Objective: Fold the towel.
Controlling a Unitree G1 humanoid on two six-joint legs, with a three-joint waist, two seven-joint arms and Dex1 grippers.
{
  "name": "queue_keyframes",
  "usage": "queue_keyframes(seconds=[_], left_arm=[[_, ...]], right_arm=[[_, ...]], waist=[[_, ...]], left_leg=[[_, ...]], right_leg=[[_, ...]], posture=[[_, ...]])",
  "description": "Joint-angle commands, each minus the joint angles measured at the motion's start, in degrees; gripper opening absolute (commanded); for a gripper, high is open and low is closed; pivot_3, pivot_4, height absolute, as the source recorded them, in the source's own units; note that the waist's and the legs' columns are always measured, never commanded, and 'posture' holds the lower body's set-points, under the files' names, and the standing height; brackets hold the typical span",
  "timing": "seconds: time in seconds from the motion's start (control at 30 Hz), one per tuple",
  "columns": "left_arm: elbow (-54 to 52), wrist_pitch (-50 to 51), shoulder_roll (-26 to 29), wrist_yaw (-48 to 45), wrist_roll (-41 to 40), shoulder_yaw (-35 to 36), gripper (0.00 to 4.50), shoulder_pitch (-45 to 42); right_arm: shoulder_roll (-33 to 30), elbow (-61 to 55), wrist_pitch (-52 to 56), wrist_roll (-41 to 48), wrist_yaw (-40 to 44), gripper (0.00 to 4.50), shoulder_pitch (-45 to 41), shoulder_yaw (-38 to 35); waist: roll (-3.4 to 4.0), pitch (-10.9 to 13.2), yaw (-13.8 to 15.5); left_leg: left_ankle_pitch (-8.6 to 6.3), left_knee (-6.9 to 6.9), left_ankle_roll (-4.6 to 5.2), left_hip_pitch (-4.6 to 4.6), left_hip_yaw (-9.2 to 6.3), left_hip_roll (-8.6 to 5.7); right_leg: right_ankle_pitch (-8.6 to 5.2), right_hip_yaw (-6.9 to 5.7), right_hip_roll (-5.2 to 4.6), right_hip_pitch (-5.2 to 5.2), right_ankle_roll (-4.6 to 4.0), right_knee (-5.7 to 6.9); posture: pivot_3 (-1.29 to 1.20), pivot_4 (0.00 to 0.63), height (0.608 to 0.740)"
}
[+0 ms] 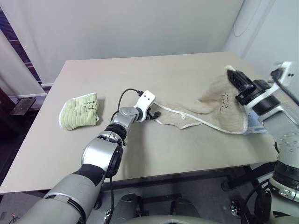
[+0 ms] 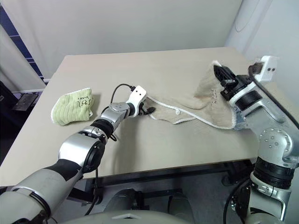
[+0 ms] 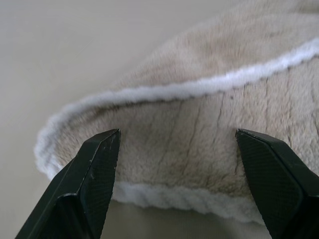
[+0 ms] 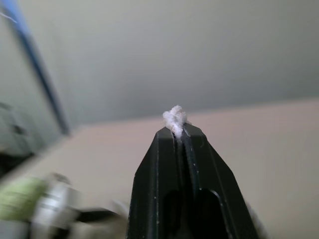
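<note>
Black fingers [image 3: 94, 174] of the left pincer [image 1: 156, 114] stand wide apart at the near corner of the towel [image 1: 205, 109], holding nothing. Beige terry with white corded edging, it sprawls rumpled across the right side of the tabletop [image 1: 154, 154], its far corner lifted by the right pincer [image 1: 232, 74], clamped tight on it. Well left lies a pale-green folded cloth [image 1: 80, 111].

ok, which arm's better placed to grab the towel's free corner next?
Left. Its open tool already straddles the towel corner lying on the table. The right tool is shut on the opposite corner, holding it raised.
</note>
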Motion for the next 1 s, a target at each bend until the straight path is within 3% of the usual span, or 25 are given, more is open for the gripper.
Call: queue_keyframes(seconds=[0.03, 0.3, 0.57, 0.8, 0.9, 1.0], left_arm=[[-1.8, -2.9, 1.4, 0.8, -0.7, 1.7, 3.88, -0.9], [-2.4, -4.8, 4.5, 5.6, -4.7, 7.8, 3.88, 0.3], [-1.8, -4.2, 7.2, 10.5, -5.0, 9.8, 3.88, 2.5], [-1.7, -3.8, 6.5, 11.4, -5.1, 10.1, 3.88, 4.1], [-1.6, -3.8, 6.2, 10.9, -4.7, 9.7, 3.88, 4.4], [-1.8, -3.8, 6.2, 9.5, -5.6, 10.4, 3.88, 4.2]], right_arm=[[-1.4, -5.9, 1.1, 13.2, -1.9, 0.00, -5.4, -3.2], [-5.2, -4.9, 0.0, 35.0, -9.2, 0.00, -17.5, -0.8], [-7.9, -2.0, 0.0, 40.3, -10.3, 0.00, -31.6, 7.2], [-5.3, 4.0, -2.0, 43.8, -12.2, 0.00, -43.6, 10.4], [-5.4, 5.3, -2.0, 43.1, -13.7, 0.00, -43.7, 10.3], [-6.5, 6.7, -1.7, 36.9, -14.5, 0.00, -36.7, 9.9]], waist=[[0.00, 0.0, 0.0], [-0.01, 0.0, 0.1], [-0.03, 0.0, 0.1], [-0.07, 0.0, 0.1], [-0.10, -0.1, 0.2], [-0.34, -0.2, 0.1]], left_leg=[[0.00, 0.00, 0.00, 0.00, 0.00, 0.00], [-0.07, 0.02, -0.08, 0.00, -0.03, 0.01], [-0.05, 0.03, -0.06, -0.01, -0.01, 0.02], [-0.09, 0.08, -0.08, -0.03, -0.01, 0.02], [-0.09, 0.07, -0.09, -0.03, -0.01, 0.02], [-0.09, 0.07, -0.09, -0.01, 0.01, 0.03]], right_leg=[[0.01, 0.00, -0.01, 0.00, -0.01, 0.00], [0.02, -0.03, -0.06, -0.04, -0.04, -0.08], [0.03, -0.03, -0.06, -0.10, -0.04, -0.06], [0.09, -0.04, -0.09, -0.14, -0.09, -0.11], [0.12, -0.04, -0.09, -0.14, -0.03, -0.11], [0.14, -0.04, -0.08, -0.12, -0.04, -0.11]], posture=[[0.00, 0.000, 0.721], [0.00, 0.000, 0.721], [0.00, 0.000, 0.721], [0.00, 0.000, 0.721], [0.00, 0.000, 0.721], [0.00, 0.000, 0.721]])
